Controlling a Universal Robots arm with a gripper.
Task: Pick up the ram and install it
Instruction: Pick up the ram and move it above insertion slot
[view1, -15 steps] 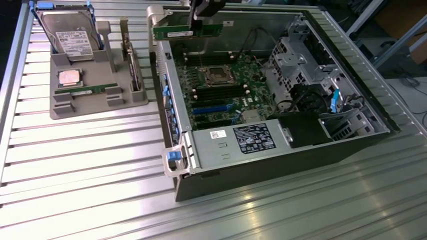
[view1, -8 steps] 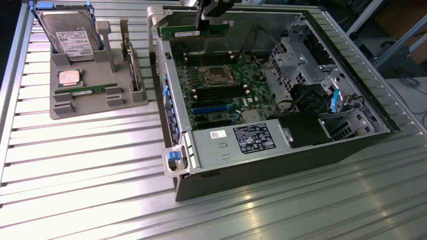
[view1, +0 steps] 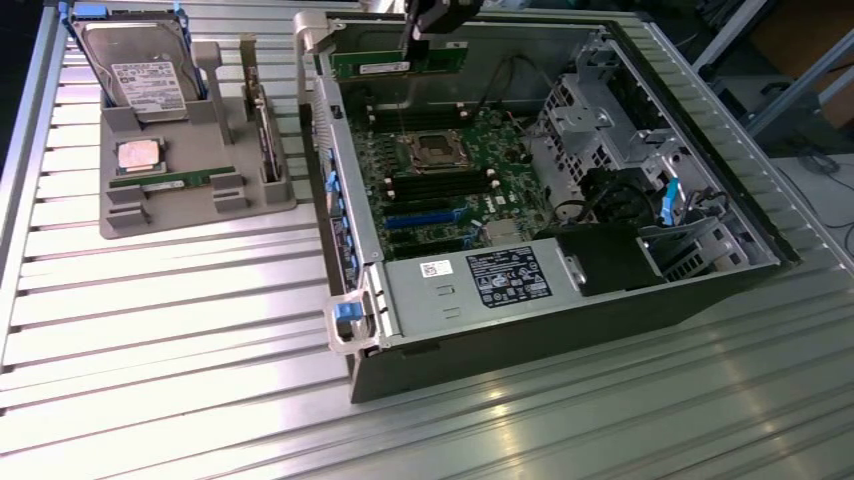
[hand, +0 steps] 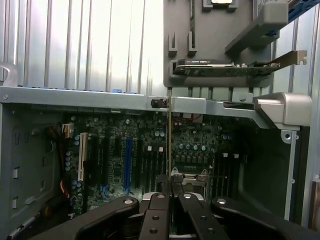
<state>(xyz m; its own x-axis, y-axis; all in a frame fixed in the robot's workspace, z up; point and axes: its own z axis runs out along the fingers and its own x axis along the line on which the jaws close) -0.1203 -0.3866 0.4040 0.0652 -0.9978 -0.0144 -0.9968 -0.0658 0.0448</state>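
My gripper (view1: 424, 42) is clamped on the ram (view1: 400, 64). In the wrist view the fingers (hand: 157, 212) pinch it edge-on, so it shows as a thin vertical line (hand: 170, 140). The ram hangs in the air over the far end of the open PC case (view1: 350, 230), above the motherboard (view1: 447, 200) and touching nothing. It is not seated. The CPU socket (view1: 434, 150) is just below it, with long dark slots (view1: 441, 186) beside that. Things crowding it are the case's metal rim (hand: 100, 95), the drive cage (view1: 601, 110) and loose cables (view1: 514, 75) toward the exterior view's right, and the power supply (view1: 487, 280) at the near end. Well apart, on the exterior view's left, the grey parts holder (view1: 254, 195) carries a hard drive (view1: 140, 70), a square silver chip (view1: 140, 155), an upright expansion card (view1: 267, 130) and another green stick (view1: 160, 183) standing on edge.
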